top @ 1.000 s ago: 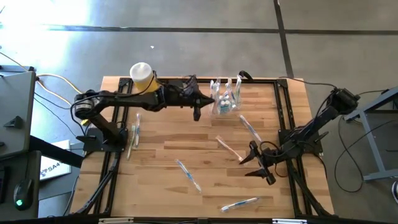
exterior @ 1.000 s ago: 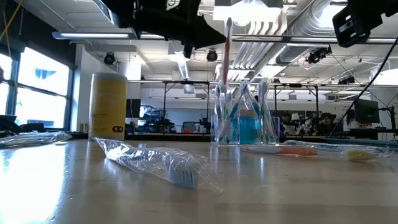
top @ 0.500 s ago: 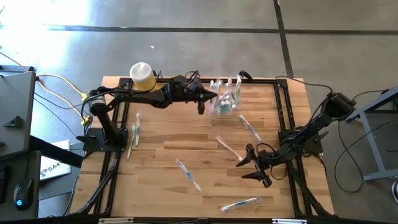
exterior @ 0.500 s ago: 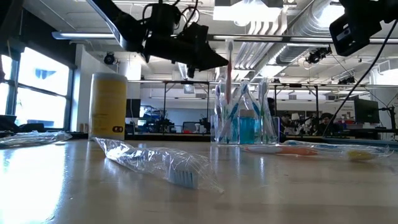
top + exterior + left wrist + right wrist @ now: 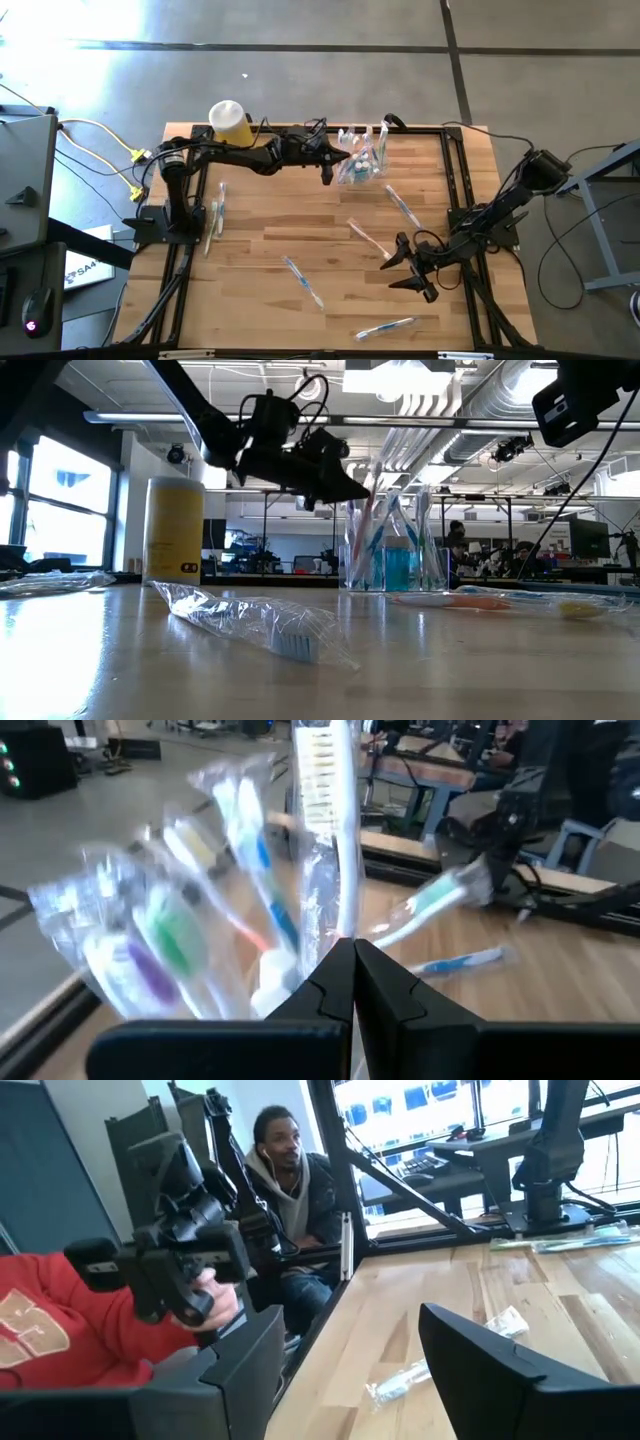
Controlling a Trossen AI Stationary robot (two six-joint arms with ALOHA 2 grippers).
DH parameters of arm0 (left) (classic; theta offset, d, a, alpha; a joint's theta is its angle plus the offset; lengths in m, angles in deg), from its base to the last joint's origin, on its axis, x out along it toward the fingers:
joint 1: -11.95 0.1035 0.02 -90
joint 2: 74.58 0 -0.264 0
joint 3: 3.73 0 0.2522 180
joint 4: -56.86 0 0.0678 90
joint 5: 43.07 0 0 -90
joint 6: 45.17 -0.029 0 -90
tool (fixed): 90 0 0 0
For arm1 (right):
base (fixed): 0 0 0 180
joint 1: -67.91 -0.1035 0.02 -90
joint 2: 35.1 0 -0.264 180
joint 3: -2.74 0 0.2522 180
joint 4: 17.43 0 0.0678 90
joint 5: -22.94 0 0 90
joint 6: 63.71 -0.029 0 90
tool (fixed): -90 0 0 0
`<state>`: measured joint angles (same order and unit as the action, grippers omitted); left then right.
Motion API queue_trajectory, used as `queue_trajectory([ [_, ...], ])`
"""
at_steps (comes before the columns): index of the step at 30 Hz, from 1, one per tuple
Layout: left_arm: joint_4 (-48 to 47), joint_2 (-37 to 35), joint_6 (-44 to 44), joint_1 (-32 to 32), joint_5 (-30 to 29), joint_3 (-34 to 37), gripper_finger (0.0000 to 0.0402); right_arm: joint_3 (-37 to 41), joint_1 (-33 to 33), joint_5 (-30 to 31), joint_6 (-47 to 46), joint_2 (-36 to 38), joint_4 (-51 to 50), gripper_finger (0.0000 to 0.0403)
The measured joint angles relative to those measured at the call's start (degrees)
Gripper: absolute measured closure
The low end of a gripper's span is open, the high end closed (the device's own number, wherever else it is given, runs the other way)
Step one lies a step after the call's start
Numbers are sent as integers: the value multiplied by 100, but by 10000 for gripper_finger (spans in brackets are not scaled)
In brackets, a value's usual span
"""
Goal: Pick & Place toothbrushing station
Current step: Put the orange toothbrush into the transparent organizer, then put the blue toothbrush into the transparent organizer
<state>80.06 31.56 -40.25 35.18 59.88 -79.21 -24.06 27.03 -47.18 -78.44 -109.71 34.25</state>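
A clear cup (image 5: 360,162) holding several wrapped toothbrushes and a teal tube (image 5: 401,567) stands at the table's far middle, also seen in the low view as the cup (image 5: 392,550). My left gripper (image 5: 333,158) reaches level to the cup's left side, shut on a wrapped toothbrush (image 5: 322,830) that stands upright. My right gripper (image 5: 400,268) hovers open near the table's right edge, beside a pink toothbrush (image 5: 368,238) lying flat. In its wrist view my right gripper (image 5: 350,1370) has nothing between the fingers. My left gripper pinches the wrapped toothbrush's handle (image 5: 335,925) between its two fingers, coming level from the table's left, across the brush. The brush stands upright with its bristle head (image 5: 320,760) up. Its lower part (image 5: 363,525) dips among the brushes in the cup.
A yellow cylinder container (image 5: 229,122) stands far left. Loose wrapped toothbrushes lie at the left edge (image 5: 215,215), the middle (image 5: 302,280), the near right (image 5: 385,327) and below the cup (image 5: 402,207). Black frame rails (image 5: 455,200) border the table. People sit beyond it.
My left gripper has moved toward the table's right edge and down to the cup, still shut on the upright toothbrush. The brush, earlier held high above the cup, now reaches down among the brushes in it.
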Motion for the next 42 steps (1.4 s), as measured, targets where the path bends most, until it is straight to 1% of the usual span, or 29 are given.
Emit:
queue_trajectory([
  [3,47,182,133,4,-1,0,402,0,-86,161,-4,0,-6,177],
  [8,31,215,136,2,-1,122,402,0,-177,245,12,0,-5,177],
  [13,155,128,283,0,-30,541,402,0,-230,251,16,0,-8,177],
  [19,951,130,458,2,-109,1251,402,0,-225,264,33,0,-10,177],
  [21,1053,139,528,2,-107,1418,402,0,-225,272,58,0,-9,177],
  [23,1057,147,597,2,-105,1458,402,0,-225,291,89,2,-9,177],
  [27,995,138,609,2,-83,1458,402,0,-225,523,137,2,-8,177],
  [31,1000,133,613,2,148,1458,402,0,-225,557,244,2,-8,177],
  [35,919,-64,617,2,496,1458,402,0,-225,556,326,2,-12,177],
  [38,696,-382,604,-26,770,1458,402,0,-225,506,457,2,-61,177],
  [39,604,-521,598,-77,771,1458,402,0,-225,435,506,2,-78,177],
  [42,178,-984,416,-284,720,1458,402,-2,-225,-63,803,2,-82,177],
])
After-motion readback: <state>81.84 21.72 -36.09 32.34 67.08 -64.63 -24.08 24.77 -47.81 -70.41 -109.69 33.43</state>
